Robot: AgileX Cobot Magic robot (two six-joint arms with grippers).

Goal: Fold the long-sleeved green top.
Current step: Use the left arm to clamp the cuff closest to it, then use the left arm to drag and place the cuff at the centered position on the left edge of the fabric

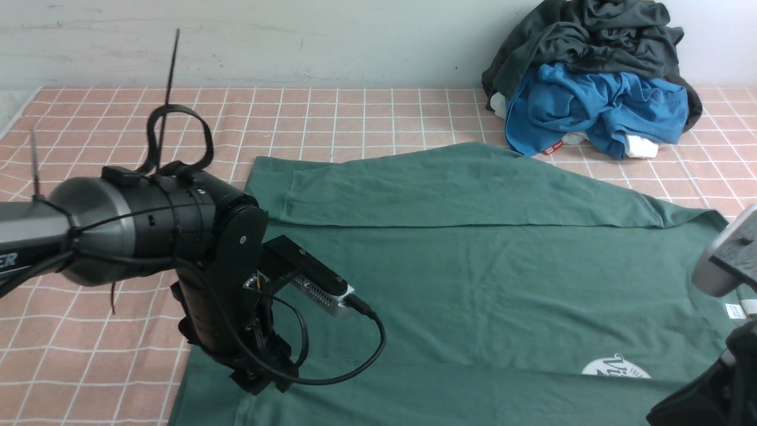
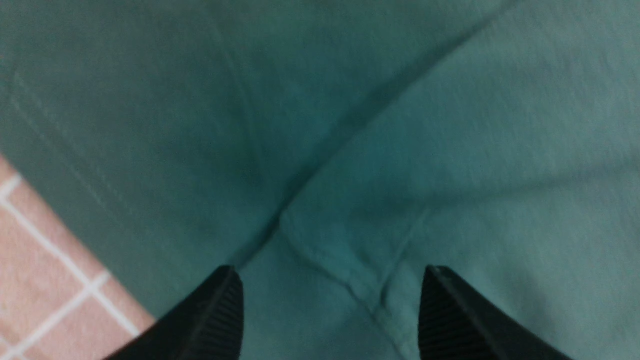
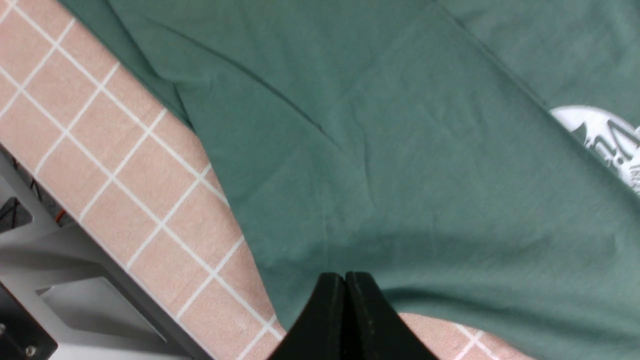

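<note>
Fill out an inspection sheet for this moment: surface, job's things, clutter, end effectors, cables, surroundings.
Surface: pink checked tablecloth, lying flat.
Job's things: green long-sleeved top spread out, white round logo up; far sleeve folded across its body.
Clutter: blue garment and dark grey garment heaped far right, by the pale wall.
End effectors: left end effector open, jaws either side of a seam on the top, holding nothing; right end effector shut at the top's near edge, grip on cloth unclear.
Cables: black cable loops from the left wrist camera; cable ties stick up off the left arm.
Surroundings: pale wall behind; grey frame beyond the table edge.
</note>
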